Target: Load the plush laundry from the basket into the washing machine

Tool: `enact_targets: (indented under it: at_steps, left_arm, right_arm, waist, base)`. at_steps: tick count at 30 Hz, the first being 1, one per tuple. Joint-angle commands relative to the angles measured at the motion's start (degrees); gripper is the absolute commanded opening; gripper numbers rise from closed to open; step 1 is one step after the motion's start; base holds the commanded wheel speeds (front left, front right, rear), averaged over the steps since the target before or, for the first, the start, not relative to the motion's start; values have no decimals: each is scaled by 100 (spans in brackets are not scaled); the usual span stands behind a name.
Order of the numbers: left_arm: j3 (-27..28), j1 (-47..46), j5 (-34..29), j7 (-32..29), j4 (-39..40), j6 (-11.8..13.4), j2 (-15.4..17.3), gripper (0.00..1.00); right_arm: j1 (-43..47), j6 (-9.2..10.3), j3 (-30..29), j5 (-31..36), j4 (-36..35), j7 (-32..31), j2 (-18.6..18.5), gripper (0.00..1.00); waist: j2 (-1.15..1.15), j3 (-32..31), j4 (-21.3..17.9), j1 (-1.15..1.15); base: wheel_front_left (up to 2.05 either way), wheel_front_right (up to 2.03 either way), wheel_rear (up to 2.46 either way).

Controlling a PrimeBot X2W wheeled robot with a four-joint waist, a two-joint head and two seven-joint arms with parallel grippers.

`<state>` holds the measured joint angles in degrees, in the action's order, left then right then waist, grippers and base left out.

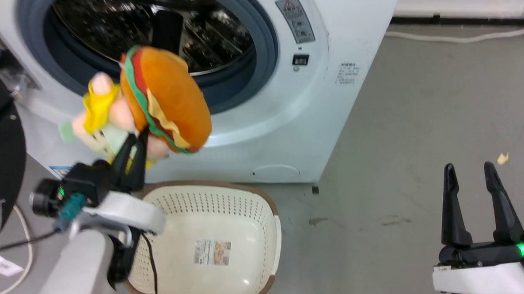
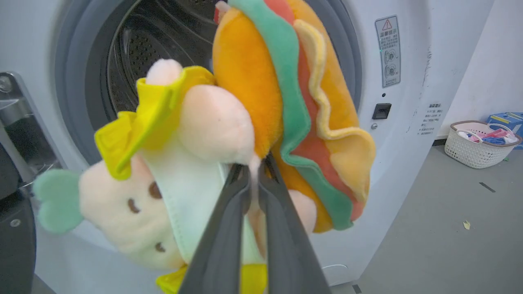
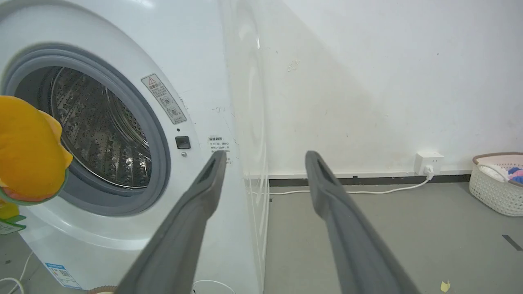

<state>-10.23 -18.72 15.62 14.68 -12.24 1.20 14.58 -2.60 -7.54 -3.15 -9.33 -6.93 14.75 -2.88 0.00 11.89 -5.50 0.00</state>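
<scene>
An orange burger plush [image 1: 175, 99] and pink yellow-clothed doll [image 1: 113, 114] are held before the open white front-load washer [image 1: 334, 101]. The cream perforated basket [image 1: 259, 213] is seen empty.

Laundry test corner in a bare lab-type room. Evidence: front-load washer [image 1: 337, 44] straight on grey concrete-look floor [image 1: 422, 127], scuffed blank white wall [image 3: 367, 81], exposed socket [image 3: 428, 161] with cable [image 3: 367, 191] trailing along the skirting, basket [image 1: 175, 205] by the washer, second basket [image 3: 490, 192] of clothes, tape mark [image 3: 514, 241] on floor.

Plush laundry [image 3: 28, 151] half beyond left edge; warning label [image 3: 164, 99] print illegibly small.
</scene>
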Motion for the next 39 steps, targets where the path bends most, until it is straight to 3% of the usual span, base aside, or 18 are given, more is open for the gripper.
enact_targets:
  at_steps: [1,9,15,22,23,29,39]
  left_arm:
    - [44,-223,-54,-13,77,20,113,0]
    - [144,-1626,-173,-617,64,-123,581,0]
    - [125,-3293,-413,-1211,-739,-342,1117,0]
    - [-137,-4741,-712,-1637,-1607,-591,1475,0]
    - [-266,-5351,-835,-1849,-2056,-663,1599,0]
    - [-624,-6105,-1033,-2230,-2949,-765,1653,0]
    - [-1013,-6617,-845,-2740,-4055,-852,1427,0]
  right_arm:
    - [-99,5,11,-30,-47,25,1,100]
    - [-419,5,75,-148,-165,25,1,100]
    - [-834,5,166,-414,-197,25,1,100]
    - [-1157,5,184,-664,-174,25,1,100]
    - [-1271,5,225,-774,-158,25,1,100]
    - [-1346,5,274,-891,-83,25,1,100]
    - [-1444,5,239,-871,-92,25,1,100]
  waist:
    - [0,325,-130,0]
    - [0,1370,-445,0]
    - [0,2309,-830,0]
    - [0,2898,-1071,0]
    - [0,3095,-1168,0]
    - [0,3274,-1227,0]
    - [0,3351,-1131,0]
  base:
    - [0,0,0]
    - [0,0,0]
    - [0,0,0]
    - [0,0,0]
    - [0,0,0]
    - [0,0,0]
    - [0,0,0]
